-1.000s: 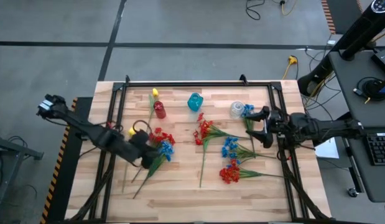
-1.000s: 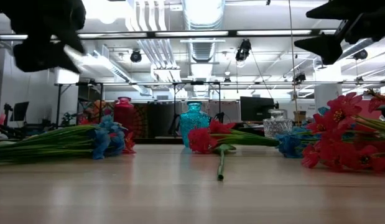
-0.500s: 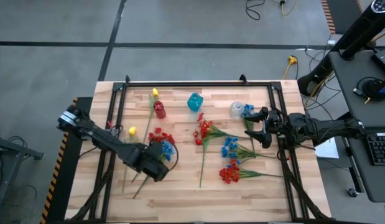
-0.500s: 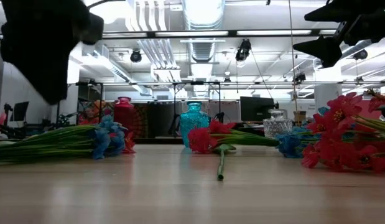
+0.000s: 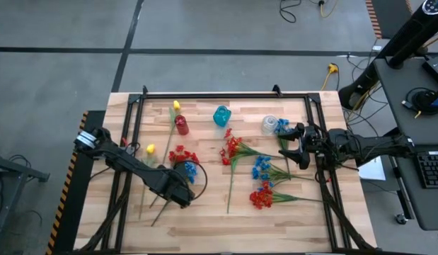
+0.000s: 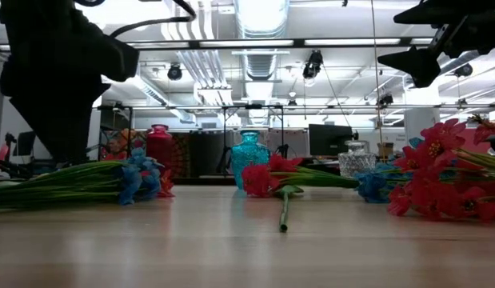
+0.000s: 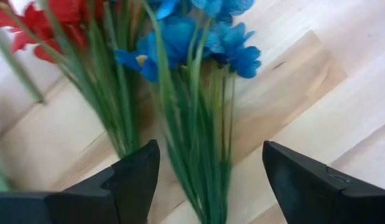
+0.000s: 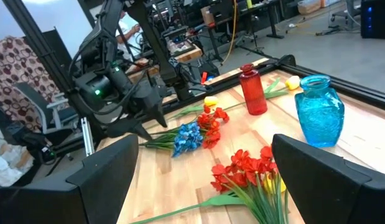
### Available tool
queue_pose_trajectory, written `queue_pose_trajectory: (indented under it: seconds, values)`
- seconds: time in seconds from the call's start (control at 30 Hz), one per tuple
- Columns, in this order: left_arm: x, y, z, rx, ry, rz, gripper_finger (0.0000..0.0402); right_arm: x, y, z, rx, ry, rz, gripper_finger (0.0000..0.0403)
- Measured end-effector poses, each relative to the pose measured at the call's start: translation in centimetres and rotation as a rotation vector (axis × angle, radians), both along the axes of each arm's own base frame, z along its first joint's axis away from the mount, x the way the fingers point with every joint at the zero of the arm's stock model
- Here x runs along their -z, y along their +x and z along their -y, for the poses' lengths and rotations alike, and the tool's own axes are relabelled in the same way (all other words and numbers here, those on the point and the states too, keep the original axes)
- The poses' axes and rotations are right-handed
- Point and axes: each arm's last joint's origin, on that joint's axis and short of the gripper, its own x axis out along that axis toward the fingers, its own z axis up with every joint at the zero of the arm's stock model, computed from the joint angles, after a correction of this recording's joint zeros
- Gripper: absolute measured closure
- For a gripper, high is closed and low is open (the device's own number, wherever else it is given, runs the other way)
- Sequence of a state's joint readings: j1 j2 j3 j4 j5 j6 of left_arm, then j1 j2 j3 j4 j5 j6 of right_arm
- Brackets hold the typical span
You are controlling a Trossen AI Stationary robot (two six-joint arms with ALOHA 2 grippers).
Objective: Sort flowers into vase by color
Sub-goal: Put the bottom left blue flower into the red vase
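Note:
My left gripper is open and low over the stems of a blue spray that lies on the table beside a red spray. Its fingers stand on either side of the blue spray's green stems without plainly touching them. My right gripper is open and empty, held above the table near the clear vase, which has blue blooms beside it. A red vase and a blue vase stand at the far side. More red sprays and a blue spray lie at the middle right.
Yellow blooms lie near the red vase and at the left. A black frame rail runs along the table's far edge and down both sides. Bare wood shows along the near edge.
My left gripper has gone toward the table's near edge and a little to the right, and down, from over the blooms to the stems of the blue and red sprays. The flowers have not moved.

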State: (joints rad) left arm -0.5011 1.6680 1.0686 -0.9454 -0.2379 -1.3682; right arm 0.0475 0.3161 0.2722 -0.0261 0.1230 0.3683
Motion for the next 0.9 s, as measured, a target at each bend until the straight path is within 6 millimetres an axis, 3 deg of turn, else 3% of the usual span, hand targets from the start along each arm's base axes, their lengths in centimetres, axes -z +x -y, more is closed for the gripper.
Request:
queue_pose_trajectory:
  seconds: [0.67, 0.9]
  values:
    - [3.7, 1.1, -0.1, 0.024, 0.076, -0.094, 0.0192, 0.0, 0.0, 0.0, 0.0, -0.001, -0.002, 0.0041]
    - [3.7, 1.1, -0.1, 0.028, 0.076, -0.093, 0.0247, 0.0, 0.0, 0.0, 0.0, -0.001, -0.002, 0.0041]
